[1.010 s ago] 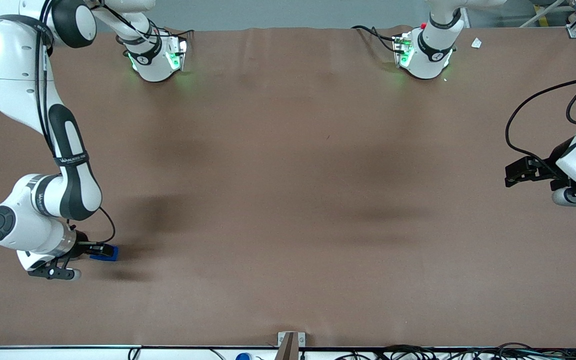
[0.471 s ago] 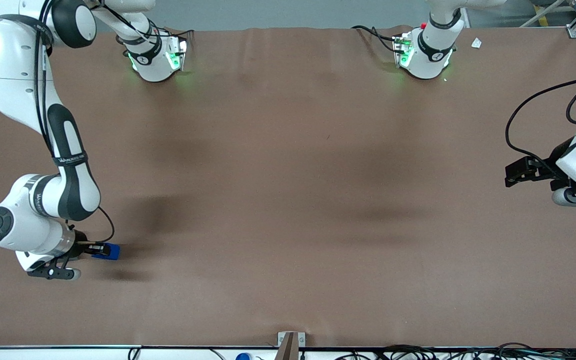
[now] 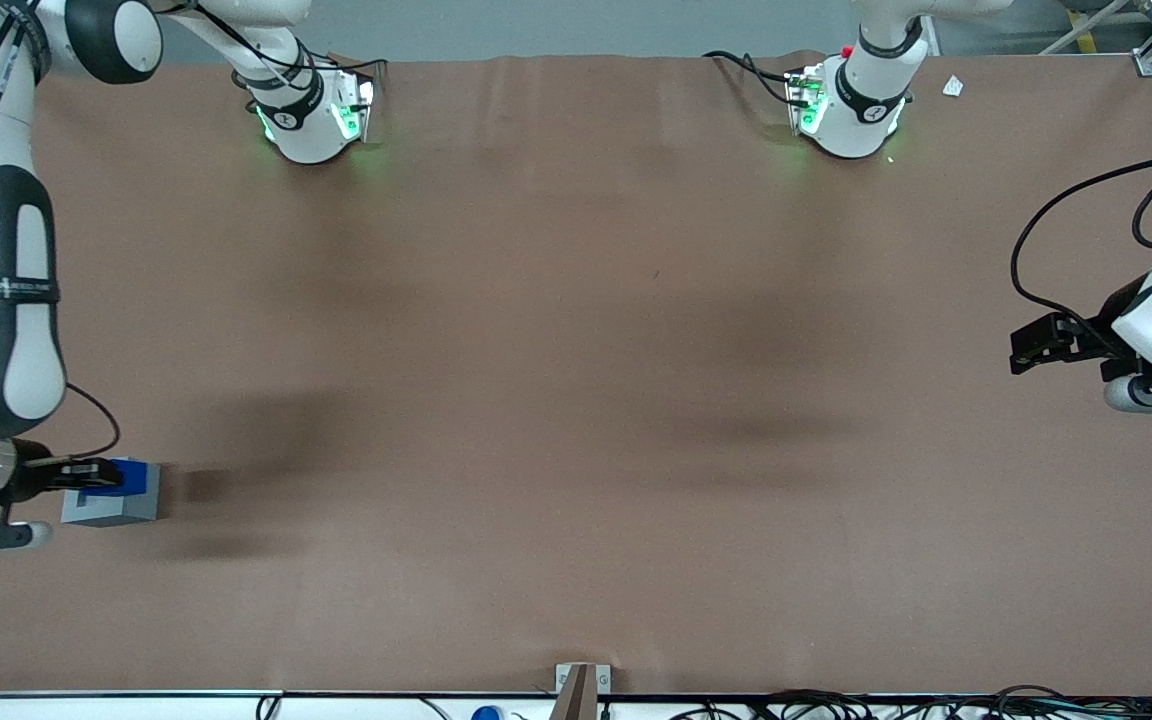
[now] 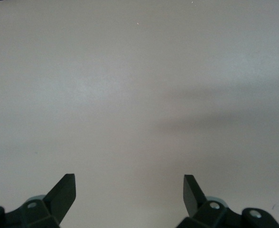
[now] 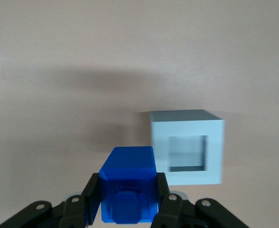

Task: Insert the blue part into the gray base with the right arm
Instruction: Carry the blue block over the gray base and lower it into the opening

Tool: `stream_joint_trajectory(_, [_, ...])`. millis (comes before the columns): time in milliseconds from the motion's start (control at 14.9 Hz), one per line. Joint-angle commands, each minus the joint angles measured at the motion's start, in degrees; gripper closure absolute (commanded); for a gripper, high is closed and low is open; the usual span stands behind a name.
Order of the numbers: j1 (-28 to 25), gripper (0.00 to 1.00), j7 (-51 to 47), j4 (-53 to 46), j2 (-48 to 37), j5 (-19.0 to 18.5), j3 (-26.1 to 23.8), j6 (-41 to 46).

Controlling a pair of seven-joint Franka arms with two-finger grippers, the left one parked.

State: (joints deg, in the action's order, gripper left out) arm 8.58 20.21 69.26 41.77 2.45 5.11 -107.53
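Observation:
My right gripper (image 3: 96,473) is shut on the blue part (image 3: 111,475), a small bright-blue block held between the black fingers (image 5: 93,190). In the front view it hangs over the gray base (image 3: 116,505), a light-gray square block resting on the brown table at the working arm's end, near the table's side edge. In the right wrist view the blue part (image 5: 128,187) is clamped between both fingers, and the gray base (image 5: 187,147) with its square recess lies beside it, apart from it. The blue part is above the table, not in the recess.
The brown cloth-covered table (image 3: 576,380) stretches toward the parked arm's end. Both arm bases (image 3: 311,110) stand at the edge farthest from the front camera. A small bracket (image 3: 581,685) sits at the nearest table edge.
The right arm has swung sideways toward its end of the table, carrying the blue part. The gray base, hidden before, now shows under the gripper.

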Motion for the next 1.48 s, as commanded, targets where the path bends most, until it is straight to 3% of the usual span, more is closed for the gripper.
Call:
stream_joint_trajectory(0, [1.2, 0.63, 3.9, -0.1, 0.9, -1.0, -0.1, -0.8])
stream_joint_trajectory(606, [3.7, 0.65, 6.9, -0.1, 1.7, -1.0, -0.1, -6.5])
stream_joint_trajectory(1010, [4.7, 0.65, 5.5, 0.3, 2.3, 1.7, -0.2, -5.9])
stream_joint_trajectory(1413, [4.6, 0.65, 4.7, 0.5, 2.6, 2.0, -0.2, -5.8])
